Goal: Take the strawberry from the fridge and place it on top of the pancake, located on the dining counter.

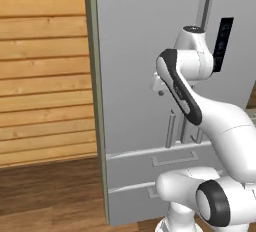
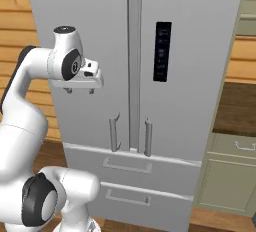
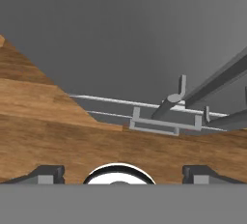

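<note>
The tall light grey fridge [image 2: 190, 51] stands with both doors shut, so the strawberry is hidden. Its two long handles [image 2: 114, 132] run down beside the centre seam, and a black dispenser panel [image 2: 162, 51] sits on the right door. My gripper [image 2: 80, 91] hangs open in front of the left door, fingers pointing down, with nothing between them and clear of the door. From the left base view the gripper [image 1: 159, 92] is beside the fridge [image 1: 135, 51] face. The hand view looks down the fridge [image 3: 120, 35] front to a drawer handle [image 3: 164, 124], past my gripper [image 3: 123, 175]. The pancake and dining counter are out of view.
Two lower drawers [image 2: 127, 165] lie under the doors. A wooden plank wall [image 1: 45, 76] and wood floor [image 1: 50, 191] are left of the fridge. A pale green cabinet [image 2: 230, 176] stands close on the fridge's right side.
</note>
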### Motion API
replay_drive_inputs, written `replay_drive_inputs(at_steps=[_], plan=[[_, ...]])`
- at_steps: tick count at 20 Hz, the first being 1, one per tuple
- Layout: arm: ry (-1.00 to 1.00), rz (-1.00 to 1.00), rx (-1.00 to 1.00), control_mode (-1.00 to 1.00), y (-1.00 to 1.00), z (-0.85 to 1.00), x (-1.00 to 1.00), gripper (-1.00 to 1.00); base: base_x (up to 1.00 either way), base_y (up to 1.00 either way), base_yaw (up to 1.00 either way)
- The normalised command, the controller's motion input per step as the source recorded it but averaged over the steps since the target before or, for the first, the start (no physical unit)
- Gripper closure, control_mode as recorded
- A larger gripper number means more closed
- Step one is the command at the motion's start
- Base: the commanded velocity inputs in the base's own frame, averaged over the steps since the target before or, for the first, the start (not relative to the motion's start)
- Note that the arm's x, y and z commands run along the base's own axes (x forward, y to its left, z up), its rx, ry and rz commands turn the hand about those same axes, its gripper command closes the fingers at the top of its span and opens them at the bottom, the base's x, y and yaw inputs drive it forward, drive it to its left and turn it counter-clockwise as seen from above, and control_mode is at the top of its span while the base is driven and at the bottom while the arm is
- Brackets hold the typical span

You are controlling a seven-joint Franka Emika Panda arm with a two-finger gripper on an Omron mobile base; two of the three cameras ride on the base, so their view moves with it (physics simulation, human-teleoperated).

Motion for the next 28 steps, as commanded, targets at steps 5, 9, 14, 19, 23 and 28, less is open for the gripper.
replay_drive_inputs(at_steps=[5,9,14,19,23,28], plan=[[0.0,0.0,0.0,1.0,0.0,0.0,0.0,-1.0,-0.22,-0.45,-0.02],[0.0,0.0,0.0,1.0,0.0,0.0,0.0,-1.0,0.0,-0.6,0.0],[0.0,0.0,0.0,1.0,0.0,0.0,0.0,-1.0,-0.02,-0.52,-0.03],[0.0,0.0,0.0,1.0,0.0,0.0,0.0,-1.0,-0.34,-0.41,-0.15],[0.0,0.0,0.0,1.0,0.0,0.0,0.0,-1.0,-0.28,-0.3,-0.18],[0.0,0.0,0.0,1.0,0.0,0.0,0.0,-1.0,0.0,-0.22,-0.06]])
